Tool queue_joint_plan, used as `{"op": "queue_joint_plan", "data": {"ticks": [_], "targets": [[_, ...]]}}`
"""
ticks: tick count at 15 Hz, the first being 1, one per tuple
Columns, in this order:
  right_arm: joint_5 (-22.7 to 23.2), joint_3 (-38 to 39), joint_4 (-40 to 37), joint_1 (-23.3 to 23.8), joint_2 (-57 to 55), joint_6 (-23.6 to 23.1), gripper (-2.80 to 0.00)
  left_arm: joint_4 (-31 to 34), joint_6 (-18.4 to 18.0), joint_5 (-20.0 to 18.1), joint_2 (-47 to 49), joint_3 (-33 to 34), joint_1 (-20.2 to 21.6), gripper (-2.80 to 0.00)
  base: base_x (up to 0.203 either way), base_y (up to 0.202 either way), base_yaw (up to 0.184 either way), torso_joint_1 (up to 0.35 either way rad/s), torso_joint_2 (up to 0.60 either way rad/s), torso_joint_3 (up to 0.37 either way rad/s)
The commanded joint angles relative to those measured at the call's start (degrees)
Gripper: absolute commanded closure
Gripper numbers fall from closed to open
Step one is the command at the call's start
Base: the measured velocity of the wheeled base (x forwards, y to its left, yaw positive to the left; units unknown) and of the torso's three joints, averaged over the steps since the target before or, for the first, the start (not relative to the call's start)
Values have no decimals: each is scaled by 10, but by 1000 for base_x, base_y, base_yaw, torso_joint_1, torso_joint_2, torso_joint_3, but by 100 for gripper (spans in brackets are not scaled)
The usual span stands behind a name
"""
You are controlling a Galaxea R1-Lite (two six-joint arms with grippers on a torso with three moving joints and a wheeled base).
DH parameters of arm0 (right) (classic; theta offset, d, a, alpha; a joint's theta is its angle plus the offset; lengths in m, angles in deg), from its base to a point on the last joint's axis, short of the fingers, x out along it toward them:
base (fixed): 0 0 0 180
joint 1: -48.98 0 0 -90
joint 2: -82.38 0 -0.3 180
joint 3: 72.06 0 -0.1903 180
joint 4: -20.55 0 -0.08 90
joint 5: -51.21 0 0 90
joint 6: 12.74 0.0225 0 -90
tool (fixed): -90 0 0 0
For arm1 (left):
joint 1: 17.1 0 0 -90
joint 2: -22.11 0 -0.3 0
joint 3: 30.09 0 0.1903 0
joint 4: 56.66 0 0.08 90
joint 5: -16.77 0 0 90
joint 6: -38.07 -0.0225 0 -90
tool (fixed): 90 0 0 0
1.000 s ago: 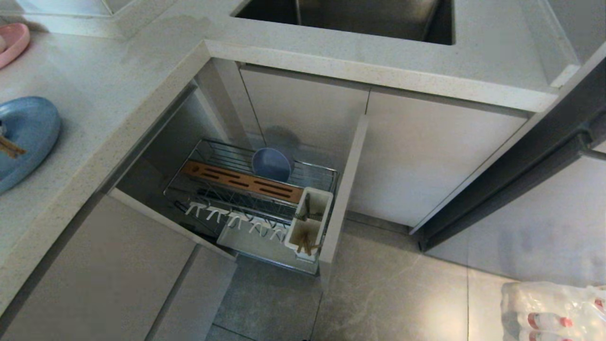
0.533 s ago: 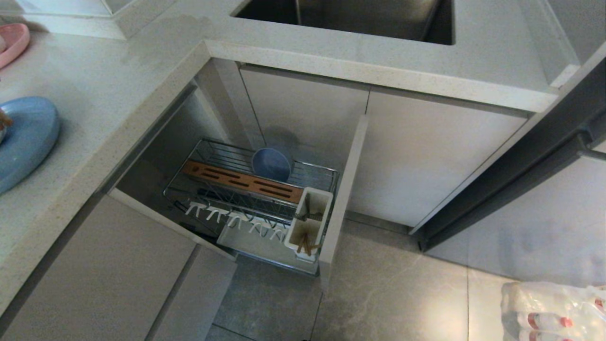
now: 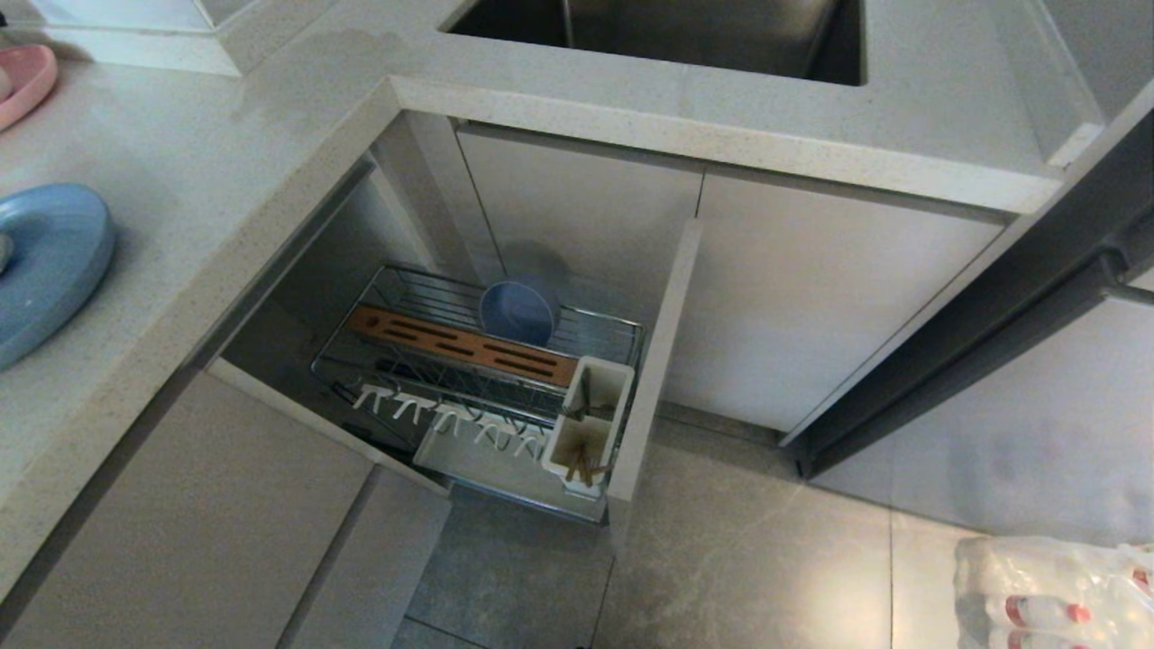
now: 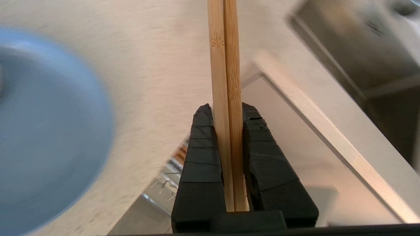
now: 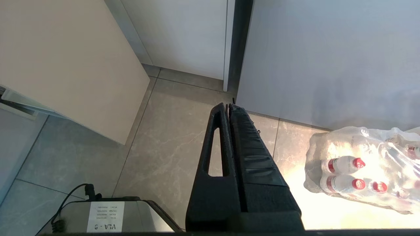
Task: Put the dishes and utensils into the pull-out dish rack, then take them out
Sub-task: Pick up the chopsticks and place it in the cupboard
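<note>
My left gripper (image 4: 226,109) is shut on a pair of wooden chopsticks (image 4: 223,65) that stick out past its fingertips, above the counter beside the light-blue plate (image 4: 42,137). That gripper is outside the head view, where the plate (image 3: 45,261) lies on the counter at the far left. The pull-out dish rack (image 3: 424,277) stands drawn out below the counter. A light-blue bowl (image 3: 517,313) leans on edge in it behind the wooden strip (image 3: 460,344). More chopsticks (image 3: 584,467) stand in the white utensil cup (image 3: 590,424). My right gripper (image 5: 228,105) hangs shut and empty over the floor.
The rack's beige front panel (image 3: 654,361) juts out over the floor tiles. A pink plate (image 3: 22,81) lies at the counter's far left corner and a sink (image 3: 667,36) at the back. A wrapped pack of bottles (image 3: 1055,595) lies on the floor at right.
The chopstick ends that showed over the blue plate at the head view's left edge rose and left that view. The rack, bowl and right arm stayed still.
</note>
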Motion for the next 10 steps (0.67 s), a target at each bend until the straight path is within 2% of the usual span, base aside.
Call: {"op": "queue_joint_plan", "data": {"ticks": [1, 3, 7, 10], "targets": [[0, 0, 0, 0, -1, 0, 0, 0, -8, -10, -4, -6, -15, 0, 0, 0, 0, 0, 0, 0], [0, 0, 0, 0, -1, 0, 0, 2, -10, -22, 1, -3, -27, 0, 0, 0, 0, 0, 0, 0], [0, 0, 0, 0, -1, 0, 0, 1, -11, -59, 1, 45, -97, 0, 0, 0, 0, 0, 0, 0], [0, 0, 0, 0, -1, 0, 0, 4, -21, -62, 14, 55, -127, 0, 0, 0, 0, 0, 0, 0]]}}
